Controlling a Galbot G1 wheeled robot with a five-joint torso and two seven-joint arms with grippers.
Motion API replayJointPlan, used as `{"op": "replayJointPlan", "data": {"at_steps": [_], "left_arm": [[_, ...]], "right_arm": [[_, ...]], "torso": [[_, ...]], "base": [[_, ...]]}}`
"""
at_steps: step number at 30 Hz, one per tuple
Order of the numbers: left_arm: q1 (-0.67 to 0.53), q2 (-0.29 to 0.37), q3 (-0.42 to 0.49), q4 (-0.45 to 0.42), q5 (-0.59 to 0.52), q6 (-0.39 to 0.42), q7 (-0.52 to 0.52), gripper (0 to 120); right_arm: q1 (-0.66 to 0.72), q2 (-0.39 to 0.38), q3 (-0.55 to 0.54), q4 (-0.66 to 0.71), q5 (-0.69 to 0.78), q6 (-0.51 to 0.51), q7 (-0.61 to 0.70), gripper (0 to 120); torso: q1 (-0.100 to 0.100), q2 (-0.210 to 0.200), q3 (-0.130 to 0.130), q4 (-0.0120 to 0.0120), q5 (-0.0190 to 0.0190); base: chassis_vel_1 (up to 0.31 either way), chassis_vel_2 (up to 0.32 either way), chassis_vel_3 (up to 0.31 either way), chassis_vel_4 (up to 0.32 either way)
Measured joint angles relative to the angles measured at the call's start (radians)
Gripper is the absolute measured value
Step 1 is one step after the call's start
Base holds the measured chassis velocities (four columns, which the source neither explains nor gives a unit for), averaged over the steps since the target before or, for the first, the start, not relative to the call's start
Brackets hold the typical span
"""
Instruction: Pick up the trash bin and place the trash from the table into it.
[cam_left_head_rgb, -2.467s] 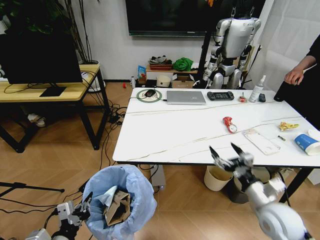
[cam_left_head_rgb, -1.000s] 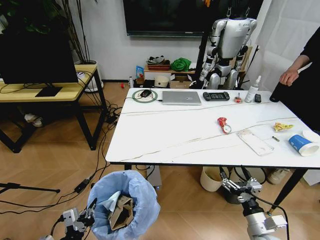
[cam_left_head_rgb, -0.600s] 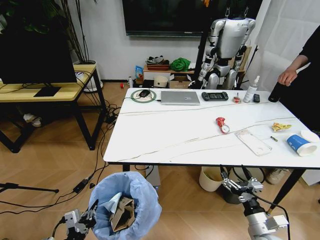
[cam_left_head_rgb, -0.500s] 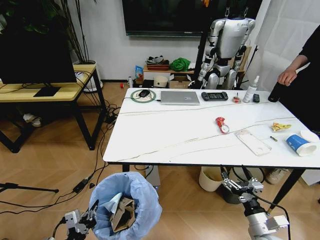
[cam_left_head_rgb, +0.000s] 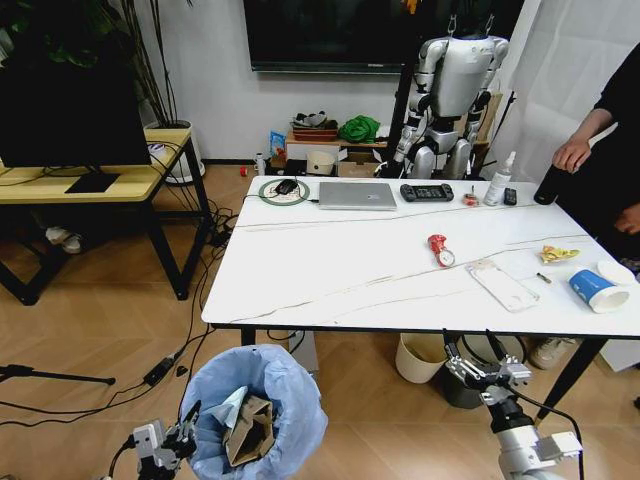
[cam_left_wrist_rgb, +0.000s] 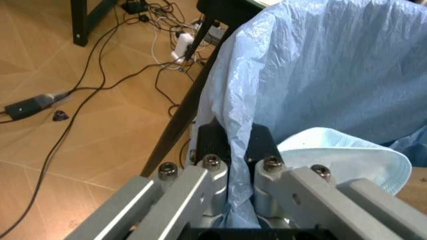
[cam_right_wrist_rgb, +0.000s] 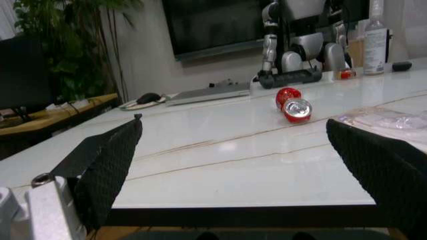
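While the white marble worktop stretches across the middle of the head view, the trash bin with its crinkled light-blue bag sits low at the near left, off the worktop, with brown cardboard and a pale tissue inside. Just left of the bin, the left pincer is clamped on its rim. Below the worktop's near edge on the right, the right pincer hangs with fingers spread, holding nothing. Trash lies on the right half of the worktop: a crushed red can, a clear plastic sheet, a yellow wrapper and a blue-and-white paper cup. From the left wrist, the pincer's fingers pinch the blue bag. From the right wrist, both black pads stand wide apart, level with the worktop's edge, the red can beyond.
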Motion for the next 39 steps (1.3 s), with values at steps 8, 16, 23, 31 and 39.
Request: {"op": "replayJointPlan", "data": {"at_steps": [8,16,23,31,39], "left_arm": [[-0.001,0.001,0.004,0.001,0.000,0.000,0.000,0],[-0.003,0.002,0.008,0.007,0.000,-0.001,0.001,0],[-0.003,0.003,0.009,0.008,-0.001,-0.001,0.001,0],[-0.002,0.004,0.012,0.008,-0.001,-0.001,0.001,0],[0.000,0.005,0.011,0.007,-0.002,-0.001,0.001,0]], "right_arm": [[-0.004,0.007,0.001,-0.005,0.002,0.004,-0.006,100],[-0.005,0.010,0.004,-0.006,0.011,0.004,-0.007,100],[-0.004,0.010,0.005,-0.009,0.015,0.004,-0.007,100],[-0.005,0.012,0.005,-0.009,0.016,0.004,-0.008,100],[-0.003,0.012,0.005,-0.013,0.017,0.007,-0.010,100]], "torso": [[0.000,0.000,0.000,0.0000,0.0000],[0.000,0.000,0.000,0.0000,0.0000],[0.000,0.000,0.000,0.0000,0.0000],[0.000,0.000,0.000,0.0000,0.0000],[0.000,0.000,0.000,0.0001,0.0001]], "base": [[0.000,0.000,0.000,0.000],[0.000,0.000,0.000,0.000],[0.000,0.000,0.000,0.000],[-0.009,-0.010,0.014,0.012],[-0.058,-0.056,0.066,0.060]]}}
